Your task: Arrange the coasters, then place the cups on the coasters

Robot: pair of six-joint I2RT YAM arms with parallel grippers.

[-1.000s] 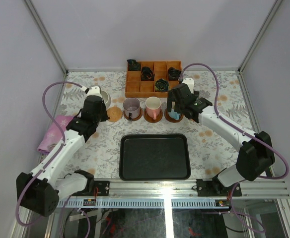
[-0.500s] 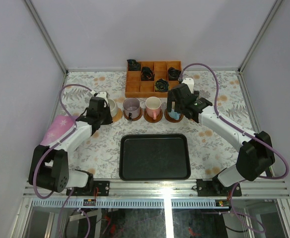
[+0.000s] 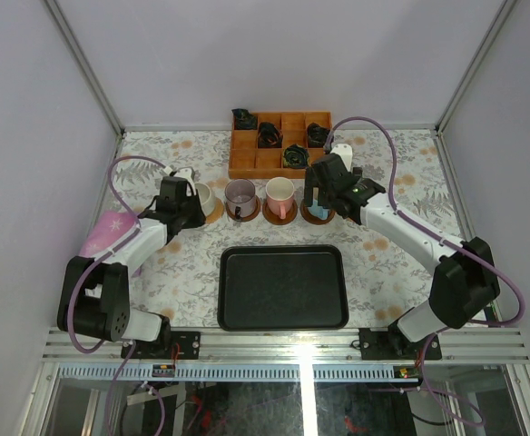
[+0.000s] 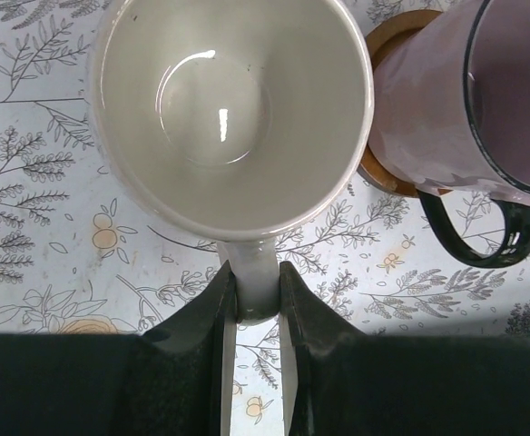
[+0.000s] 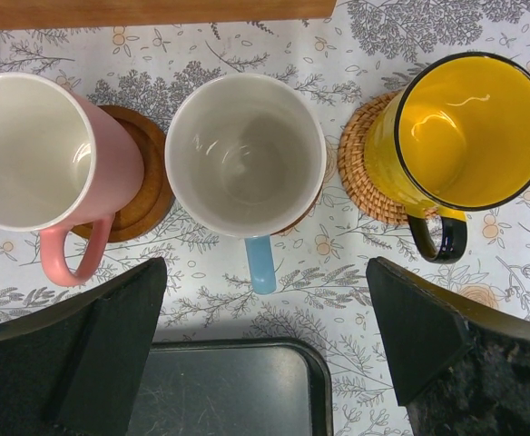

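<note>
Cream cup (image 4: 233,109) shifted right, handle inside left end effector (image 4: 256,286).

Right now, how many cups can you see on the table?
5, in one row: cream cup, its handle in the left gripper; then mauve cup, pink cup, light blue cup, yellow cup. None seems hidden.

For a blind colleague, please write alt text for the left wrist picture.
The left gripper, jaws shut on its handle, holds a cream-white cup seen from above. Beside it, a mauve cup stands on a brown coaster.
</note>
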